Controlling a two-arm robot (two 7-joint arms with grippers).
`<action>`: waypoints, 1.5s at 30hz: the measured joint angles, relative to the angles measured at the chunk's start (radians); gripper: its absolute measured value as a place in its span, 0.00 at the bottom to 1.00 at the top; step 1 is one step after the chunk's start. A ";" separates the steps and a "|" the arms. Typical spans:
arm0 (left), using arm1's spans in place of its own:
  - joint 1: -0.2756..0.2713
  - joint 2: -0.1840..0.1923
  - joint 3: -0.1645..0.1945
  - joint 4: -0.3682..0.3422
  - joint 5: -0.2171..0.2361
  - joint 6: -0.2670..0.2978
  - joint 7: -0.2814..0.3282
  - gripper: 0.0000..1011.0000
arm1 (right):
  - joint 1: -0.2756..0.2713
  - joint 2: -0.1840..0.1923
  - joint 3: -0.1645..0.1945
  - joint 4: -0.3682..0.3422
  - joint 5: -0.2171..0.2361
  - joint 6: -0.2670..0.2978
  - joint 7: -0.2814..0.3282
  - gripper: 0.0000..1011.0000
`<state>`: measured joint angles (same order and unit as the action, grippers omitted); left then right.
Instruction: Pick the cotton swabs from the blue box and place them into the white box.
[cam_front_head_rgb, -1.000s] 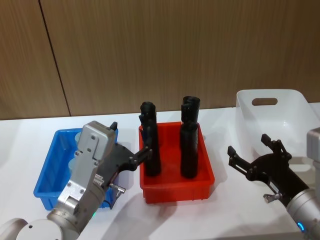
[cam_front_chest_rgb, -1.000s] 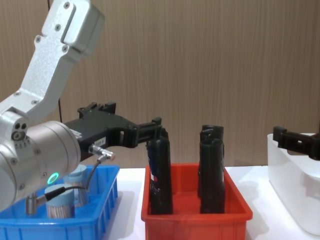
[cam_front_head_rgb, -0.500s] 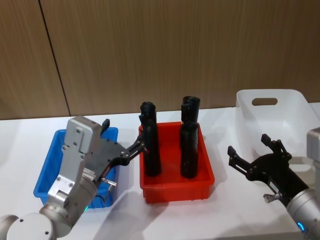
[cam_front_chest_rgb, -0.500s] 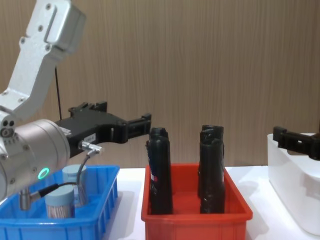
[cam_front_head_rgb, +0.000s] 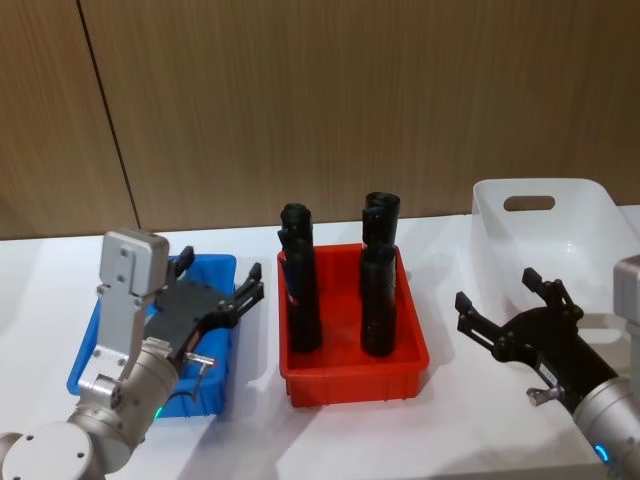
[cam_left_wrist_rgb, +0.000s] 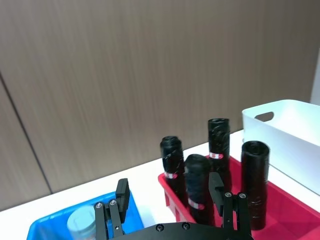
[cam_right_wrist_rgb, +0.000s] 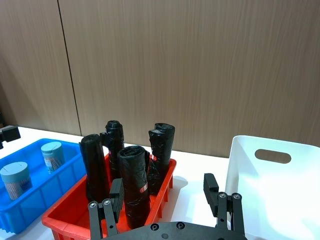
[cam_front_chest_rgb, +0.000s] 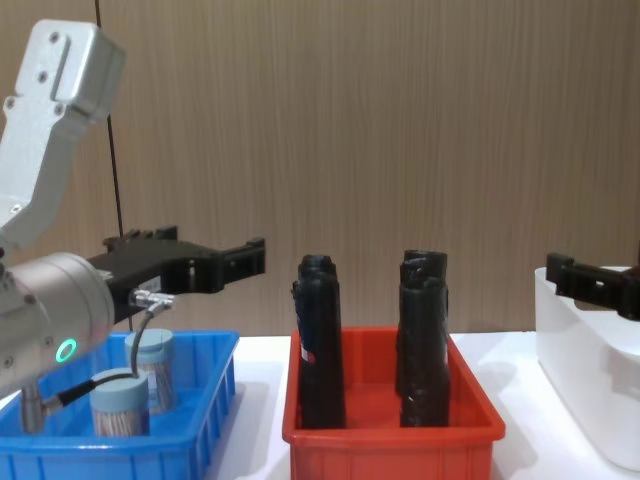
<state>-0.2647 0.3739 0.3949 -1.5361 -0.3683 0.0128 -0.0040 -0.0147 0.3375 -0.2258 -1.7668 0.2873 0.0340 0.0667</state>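
Two cotton swabs jars (cam_front_chest_rgb: 150, 362) (cam_front_chest_rgb: 118, 408) with pale blue lids stand in the blue box (cam_front_chest_rgb: 215, 400) at the left; the right wrist view shows them too (cam_right_wrist_rgb: 52, 155) (cam_right_wrist_rgb: 14, 177). My left gripper (cam_front_head_rgb: 222, 272) hovers open over the blue box (cam_front_head_rgb: 86, 352), a little above the jars, holding nothing. In the left wrist view one jar (cam_left_wrist_rgb: 82, 225) shows beside its left finger. The white box (cam_front_head_rgb: 545, 215) stands at the far right. My right gripper (cam_front_head_rgb: 497, 290) waits open just left of it, above the table.
A red bin (cam_front_head_rgb: 350, 375) with several tall black cylinders (cam_front_head_rgb: 300, 290) sits between the blue and white boxes, close beside my left gripper's fingertips. A wooden wall closes the back. Bare white table lies in front of the bins.
My left gripper has drawn back leftward, away from the black cylinders in the red bin, and now hangs over the blue box. The right arm has not moved.
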 joint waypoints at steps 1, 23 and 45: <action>0.001 0.000 -0.001 0.000 -0.005 0.004 0.006 0.99 | 0.000 0.000 0.000 0.000 0.000 0.000 0.000 0.99; 0.006 0.016 -0.053 -0.031 -0.144 0.216 0.117 0.99 | 0.000 0.000 0.000 0.000 0.000 0.000 0.000 0.99; -0.025 0.013 -0.087 0.034 -0.189 0.329 0.140 0.99 | 0.000 0.000 0.000 0.000 0.000 0.000 0.000 0.99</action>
<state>-0.2902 0.3868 0.3077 -1.5026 -0.5576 0.3416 0.1363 -0.0146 0.3375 -0.2258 -1.7668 0.2873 0.0341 0.0667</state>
